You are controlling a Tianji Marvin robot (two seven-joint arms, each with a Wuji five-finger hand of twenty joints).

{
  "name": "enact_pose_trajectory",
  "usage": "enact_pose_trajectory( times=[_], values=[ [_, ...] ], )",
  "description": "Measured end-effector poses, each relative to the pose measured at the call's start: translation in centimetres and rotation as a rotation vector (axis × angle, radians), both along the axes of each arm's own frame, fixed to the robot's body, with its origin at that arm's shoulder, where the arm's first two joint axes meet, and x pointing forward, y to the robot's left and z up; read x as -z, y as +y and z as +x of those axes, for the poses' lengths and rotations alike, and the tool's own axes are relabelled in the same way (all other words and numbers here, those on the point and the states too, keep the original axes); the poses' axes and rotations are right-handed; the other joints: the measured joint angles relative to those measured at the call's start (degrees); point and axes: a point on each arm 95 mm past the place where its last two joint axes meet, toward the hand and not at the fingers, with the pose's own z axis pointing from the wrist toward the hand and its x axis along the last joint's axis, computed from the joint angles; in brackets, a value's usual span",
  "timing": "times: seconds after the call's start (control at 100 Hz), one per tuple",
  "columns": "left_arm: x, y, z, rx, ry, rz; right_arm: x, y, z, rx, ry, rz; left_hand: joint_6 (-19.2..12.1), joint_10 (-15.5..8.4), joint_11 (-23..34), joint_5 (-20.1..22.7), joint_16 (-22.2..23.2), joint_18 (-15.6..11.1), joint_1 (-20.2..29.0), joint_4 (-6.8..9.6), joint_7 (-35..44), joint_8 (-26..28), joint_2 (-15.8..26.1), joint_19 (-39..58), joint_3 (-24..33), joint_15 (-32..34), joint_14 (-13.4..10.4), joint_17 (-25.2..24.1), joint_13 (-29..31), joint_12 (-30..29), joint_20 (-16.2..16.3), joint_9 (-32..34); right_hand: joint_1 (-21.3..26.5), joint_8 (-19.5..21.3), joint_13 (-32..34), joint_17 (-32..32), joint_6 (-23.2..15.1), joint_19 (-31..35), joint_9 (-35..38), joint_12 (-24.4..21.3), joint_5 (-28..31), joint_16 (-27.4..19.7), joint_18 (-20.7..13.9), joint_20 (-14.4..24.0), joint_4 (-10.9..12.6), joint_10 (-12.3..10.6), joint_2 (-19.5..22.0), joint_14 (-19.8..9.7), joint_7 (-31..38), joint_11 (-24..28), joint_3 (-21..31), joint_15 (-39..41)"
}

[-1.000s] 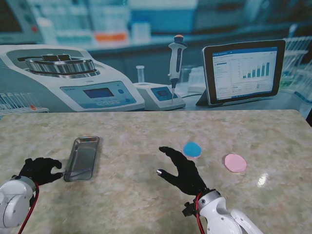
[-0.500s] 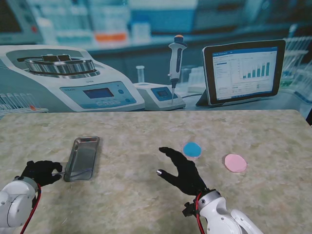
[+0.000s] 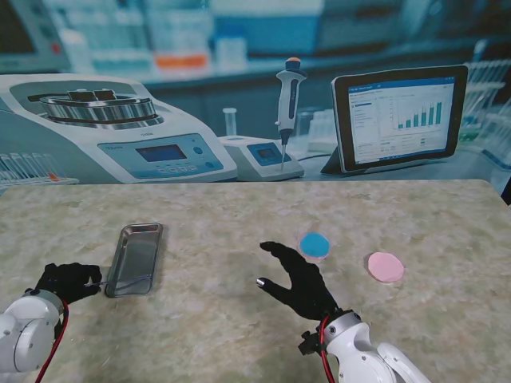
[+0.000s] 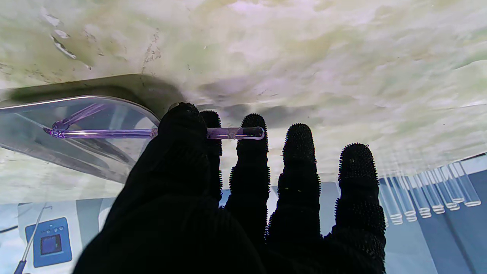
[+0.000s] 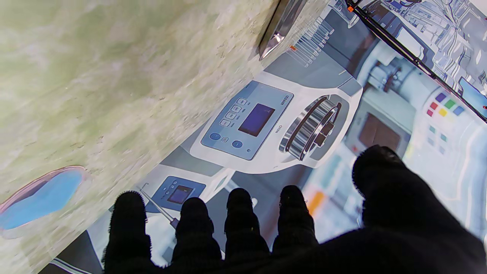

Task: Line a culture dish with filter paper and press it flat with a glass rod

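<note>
A: Looking at the stand's view, where does the left hand (image 3: 68, 281) sit?

B: It sits at about eight o'clock on the table (image 3: 239, 211), just beside the near left corner of the metal tray (image 3: 134, 259). The left wrist view shows the thumb and first two fingers (image 4: 249, 160) pinched on the glass rod (image 4: 114, 133); the other two fingers stand straight and touch nothing.

A: How does the rod lie against that hand?

B: One rounded end pokes out just past the second finger. The rest runs across the tray's rim and into the tray, where the far tip meets the tray's inner surface. Whether the rod is lifted clear or resting on the rim cannot be told.

A: And the right hand (image 3: 297, 279)?

B: It holds nothing. Its fingers are spread and lightly curled, the thumb apart, as the right wrist view (image 5: 266, 228) confirms. It hovers near the table's middle, at about six o'clock.

A: Where are the dish and the paper?

B: A blue disc (image 3: 314, 244) lies just beside the backs of the right hand's fingers, at one o'clock from the palm, near but apart. In the right wrist view it shows a clear pinkish rim (image 5: 42, 198), so it looks like the culture dish. A pink disc (image 3: 386, 266) lies at about three o'clock from the hand, well apart from it and near the blue one. Which of them is filter paper cannot be told for certain.
</note>
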Motion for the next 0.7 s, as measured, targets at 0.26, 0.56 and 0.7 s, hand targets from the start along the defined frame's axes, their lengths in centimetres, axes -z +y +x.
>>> enact_pose_trajectory(
  times=[0.26, 0.56, 0.7],
  values=[
    [0.03, 0.06, 0.08, -0.004, -0.011, -0.005, 0.01, 0.07, -0.01, -0.001, 0.002, -0.001, -1.47, -0.01, 0.51, 2.71, 0.29, 0.26, 2.97, -0.39, 1.85, 0.01, 1.77, 0.65, -4.57, 1.45, 0.57, 0.37, 2.40, 5.80, 0.00, 4.50, 0.57, 0.02, 0.03, 0.00, 0.13, 0.01, 0.00, 0.01, 0.00, 0.00, 0.00, 0.01, 0.00, 0.00, 0.00, -0.01, 1.29, 0.03, 0.00, 0.00],
    [-0.02, 0.12, 0.10, -0.016, -0.015, -0.027, 0.02, 0.19, 0.00, -0.003, 0.004, -0.003, -0.64, -0.02, 11.22, 4.59, 3.69, 1.16, 4.33, -0.06, 1.15, -0.45, 2.26, 3.36, -6.51, 8.64, 1.41, 1.43, 5.95, 11.68, 0.00, 8.82, 0.87, 0.03, 0.04, 0.00, 0.56, 0.04, 0.00, 0.01, -0.01, 0.00, 0.00, 0.02, 0.00, 0.00, 0.00, -0.01, 2.10, 0.17, 0.00, 0.00],
    [-0.24, 0.23, 0.08, -0.019, -0.018, -0.027, 0.02, 0.22, 0.02, -0.003, 0.005, -0.004, 0.53, -0.15, 16.44, 5.55, 5.39, 1.71, 4.42, -0.07, 0.57, -0.86, 2.26, 6.63, -6.69, 13.06, 1.90, 2.80, 8.36, 11.68, 0.89, 11.74, 0.87, 0.03, 0.04, 0.00, 0.61, 0.04, 0.00, 0.01, -0.02, 0.00, 0.00, 0.02, 0.00, 0.00, 0.00, -0.01, 2.75, 0.30, 0.00, 0.00]
  ],
)
